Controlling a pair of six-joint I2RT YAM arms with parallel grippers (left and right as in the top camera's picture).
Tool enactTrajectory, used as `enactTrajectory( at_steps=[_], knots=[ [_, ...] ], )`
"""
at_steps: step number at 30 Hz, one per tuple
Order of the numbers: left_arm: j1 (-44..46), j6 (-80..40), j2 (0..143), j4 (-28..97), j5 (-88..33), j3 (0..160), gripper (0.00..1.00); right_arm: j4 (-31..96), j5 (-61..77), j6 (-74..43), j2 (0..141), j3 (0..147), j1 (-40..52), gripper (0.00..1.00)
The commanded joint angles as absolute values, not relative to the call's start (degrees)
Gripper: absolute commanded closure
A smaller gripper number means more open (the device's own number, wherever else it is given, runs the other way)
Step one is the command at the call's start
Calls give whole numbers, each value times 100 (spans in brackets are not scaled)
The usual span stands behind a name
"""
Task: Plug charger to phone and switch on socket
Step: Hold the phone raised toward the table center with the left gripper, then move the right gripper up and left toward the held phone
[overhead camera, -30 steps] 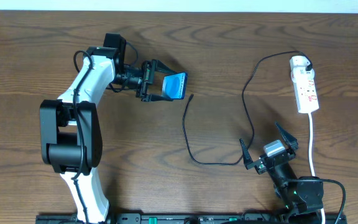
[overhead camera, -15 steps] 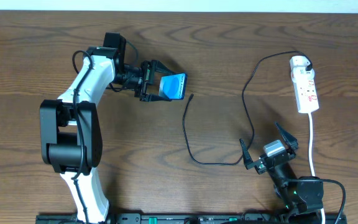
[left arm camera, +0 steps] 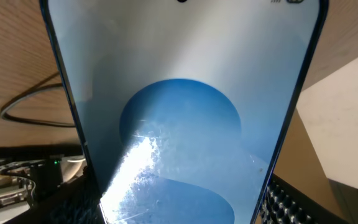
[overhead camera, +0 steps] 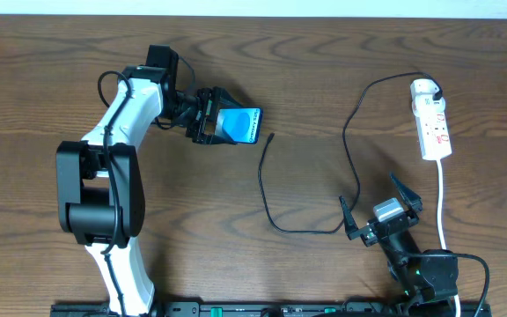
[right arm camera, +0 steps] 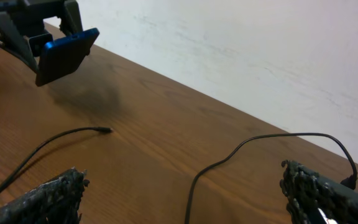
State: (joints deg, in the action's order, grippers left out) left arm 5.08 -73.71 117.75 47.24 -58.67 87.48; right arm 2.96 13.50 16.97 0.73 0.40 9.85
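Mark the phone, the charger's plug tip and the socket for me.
phone (overhead camera: 243,125): overhead view, on the middle of its blue screen.
charger plug tip (overhead camera: 272,136): overhead view, on the free end of the thin black cable.
socket (overhead camera: 435,130): overhead view, on the middle of the white strip's body.

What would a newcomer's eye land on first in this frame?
The bright blue phone, clamped in the left gripper and held off the table at upper centre. Next, the thin black charger snaking across the middle, its plug tip lying free just right of the phone, its other end at the white socket at far right. The right gripper sits open and empty at bottom right.
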Motion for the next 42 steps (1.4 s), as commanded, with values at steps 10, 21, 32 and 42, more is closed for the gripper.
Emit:
enactTrajectory(
  at_steps=[10,21,32,42],
  knots=[
    [484,-7424,11679,4657,-5384,8875,42,318,1367,1632,38,32,945,1],
    [484,-7249,11679,4591,-4877,8875,43,233,1393,1632,38,32,945,1],
    [484,-7251,11679,4591,-4880,8873,44,-196,1411,1627,38,32,945,1],
    [484,-7251,11679,4589,-4877,8875,44,-257,1406,749,56,75,941,1]
  ],
)
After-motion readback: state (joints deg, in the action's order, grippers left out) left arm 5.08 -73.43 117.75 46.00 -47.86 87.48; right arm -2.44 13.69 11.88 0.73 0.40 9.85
